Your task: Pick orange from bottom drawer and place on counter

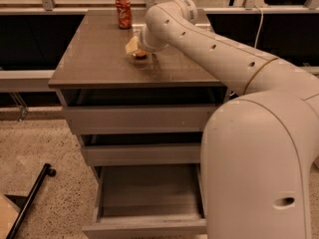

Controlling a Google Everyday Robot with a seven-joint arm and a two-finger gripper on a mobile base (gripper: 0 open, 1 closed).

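Observation:
The orange (141, 54) shows as a small round fruit low over the middle of the counter (94, 59), right at its surface. My gripper (136, 50) is over the counter's middle, wide open at the orange, with one pale finger (131, 45) on its left side. My white arm reaches in from the right and covers the counter's back right part. The bottom drawer (149, 200) is pulled out at the foot of the cabinet, and its grey tray holds nothing.
A red soda can (123, 12) stands at the counter's back edge, left of my arm. The two upper drawers (139, 118) are slightly ajar. A black rod (30, 198) lies on the speckled floor at lower left. My large arm body fills the right side.

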